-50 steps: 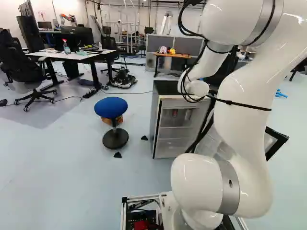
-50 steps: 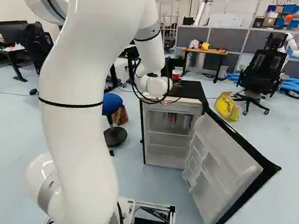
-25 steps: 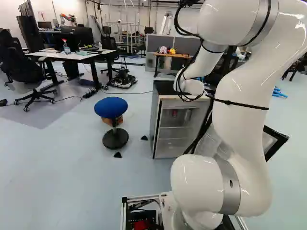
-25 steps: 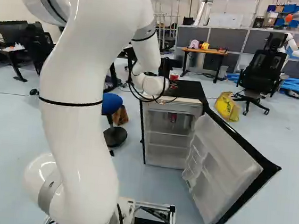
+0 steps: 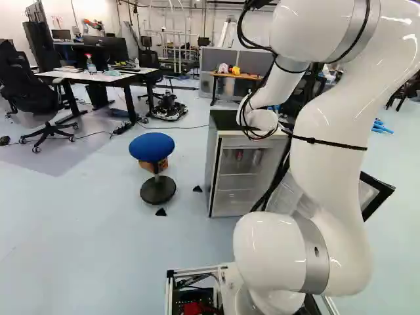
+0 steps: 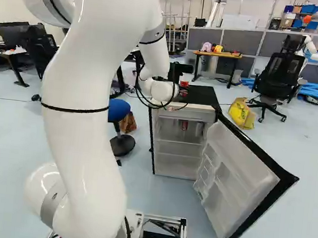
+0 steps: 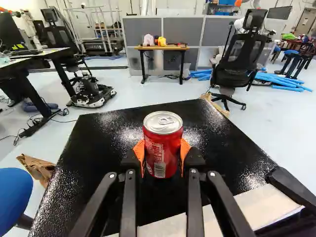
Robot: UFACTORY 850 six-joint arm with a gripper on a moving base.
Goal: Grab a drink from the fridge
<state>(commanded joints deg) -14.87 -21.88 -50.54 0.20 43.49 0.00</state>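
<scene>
Our end effector (image 6: 183, 90) has its two fingers partway open, about as far apart as the drink can is wide, with the orange pads (image 7: 185, 153) on either side of the red can (image 7: 163, 143), so yeah, we've got hold of it. The can is upright with its silver lid facing up, and it's over the fridge's black top (image 7: 98, 143); honestly we can't tell if its bottom is touching. The fridge (image 6: 204, 95) has its door (image 6: 237, 187) wide open, swung out to the right in the right base view, and we can see another red can (image 6: 184, 125) inside, up near the top. There's a blue stool (image 5: 151, 147) just left of the fridge in the left base view, plus a yellow bag (image 6: 241, 113) on the floor near a black office chair (image 6: 279, 75) beyond the door.
</scene>
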